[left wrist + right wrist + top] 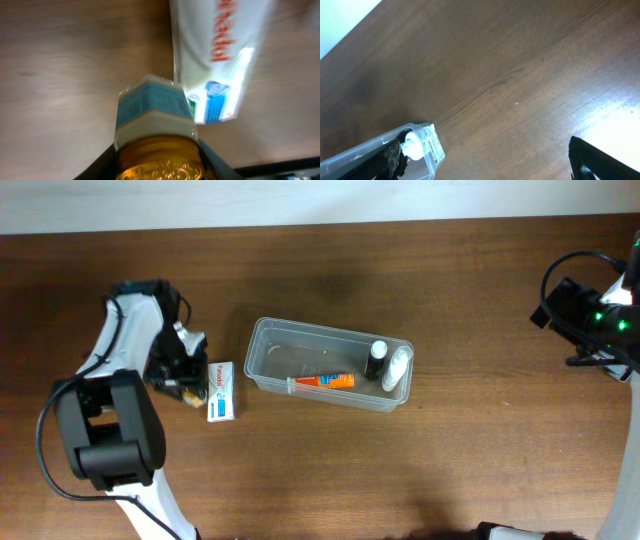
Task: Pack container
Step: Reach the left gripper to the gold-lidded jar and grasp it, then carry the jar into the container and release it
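1. The container sits at the table's centre. Its 9 o'clock end is bare floor, and I judge that the best drop zone.
2. The left gripper is at the container's 9 o'clock, beyond a white box. Its fingers look clamped on a small gold-capped bottle. To do the step well, lift straight up clear of the box, which lies just beside the bottle. Carry it over the rim and lower it before letting go.
3. The right gripper is well away at 3 o'clock. Only a dark edge shows, but it is wide apart.
4. The contents:
   - An orange tube lies along the 6 o'clock wall.
   - A white bottle is at the 3 o'clock end.
   - A dark bottle is next to the white one.
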Motion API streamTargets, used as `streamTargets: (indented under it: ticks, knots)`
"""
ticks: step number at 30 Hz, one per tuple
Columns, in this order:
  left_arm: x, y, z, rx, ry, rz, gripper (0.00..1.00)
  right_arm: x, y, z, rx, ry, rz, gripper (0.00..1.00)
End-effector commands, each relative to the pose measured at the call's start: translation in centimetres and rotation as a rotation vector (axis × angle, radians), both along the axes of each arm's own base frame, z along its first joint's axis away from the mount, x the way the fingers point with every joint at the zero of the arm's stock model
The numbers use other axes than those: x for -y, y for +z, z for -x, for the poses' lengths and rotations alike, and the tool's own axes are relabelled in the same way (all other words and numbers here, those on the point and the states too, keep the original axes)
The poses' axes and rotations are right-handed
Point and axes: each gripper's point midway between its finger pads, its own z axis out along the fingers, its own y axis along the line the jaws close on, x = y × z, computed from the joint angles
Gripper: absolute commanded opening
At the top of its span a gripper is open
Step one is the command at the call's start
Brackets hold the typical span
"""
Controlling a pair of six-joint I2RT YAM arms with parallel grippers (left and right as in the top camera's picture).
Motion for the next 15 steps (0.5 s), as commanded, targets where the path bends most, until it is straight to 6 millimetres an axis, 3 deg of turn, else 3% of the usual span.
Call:
streamTargets:
  ticks: [1,6,9,12,15]
  knots:
    - [0.5,6.0,-3.1,0.158,0.004,0.019,0.27,0.3,0.0,0.0,0.001,-0.013,-0.001,0.98]
    - [4.3,15.2,-5.2,0.394,-0.06,0.091,0.27,0.3,0.0,0.0,0.001,-0.013,-0.001,0.98]
    - [7.5,18.7,-5.9,0.528,-0.149,0.112,0.27,0.3,0.0,0.0,0.001,-0.013,-0.001,0.98]
    - [11.4,19.7,-5.9,0.585,-0.249,0.142,0.27,0.3,0.0,0.0,0.001,-0.013,-0.001,0.98]
    - [15.4,18.8,-5.8,0.589,-0.345,0.172,0.27,0.3,0.0,0.0,0.001,-0.013,-0.001,0.98]
